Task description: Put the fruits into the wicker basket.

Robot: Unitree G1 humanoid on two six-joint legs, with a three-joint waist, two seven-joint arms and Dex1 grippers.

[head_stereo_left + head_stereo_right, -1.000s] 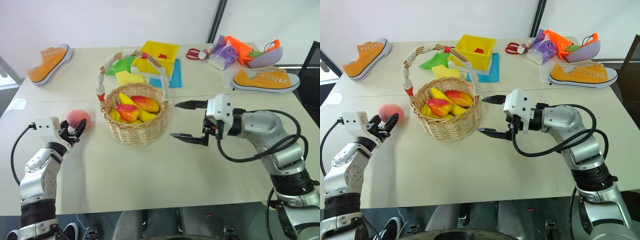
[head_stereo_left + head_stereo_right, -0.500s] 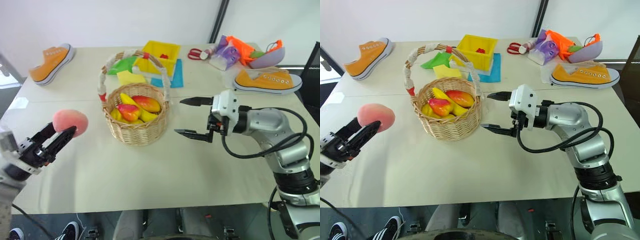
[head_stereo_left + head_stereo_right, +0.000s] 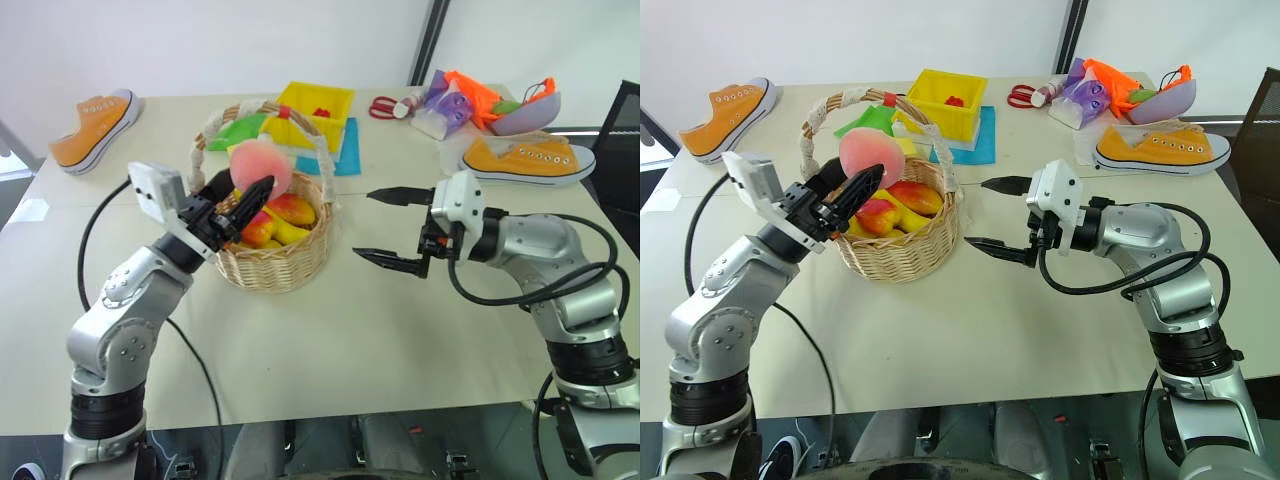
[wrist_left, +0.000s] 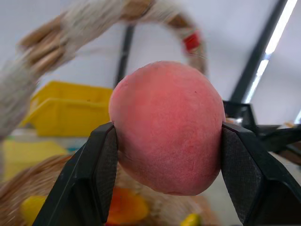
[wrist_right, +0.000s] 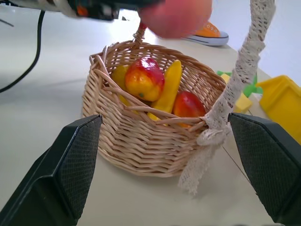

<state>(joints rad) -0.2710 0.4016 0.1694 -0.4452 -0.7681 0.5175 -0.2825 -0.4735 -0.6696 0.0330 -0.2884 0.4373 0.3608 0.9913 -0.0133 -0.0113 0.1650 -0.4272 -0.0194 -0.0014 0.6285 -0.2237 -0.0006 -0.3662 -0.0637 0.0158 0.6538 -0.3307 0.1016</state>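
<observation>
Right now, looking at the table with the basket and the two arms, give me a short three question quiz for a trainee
1. True or false: the left gripper is shut on the peach.
2. Where is the peach? A) on the table B) held above the wicker basket C) inside the yellow box
3. Fill in: the right gripper stands ___, holding nothing, beside the basket.

Key
1. True; the wrist view shows a black finger pressed on each side of it.
2. B; it hangs over the fruits already in the basket, under the handle.
3. Open.
</observation>
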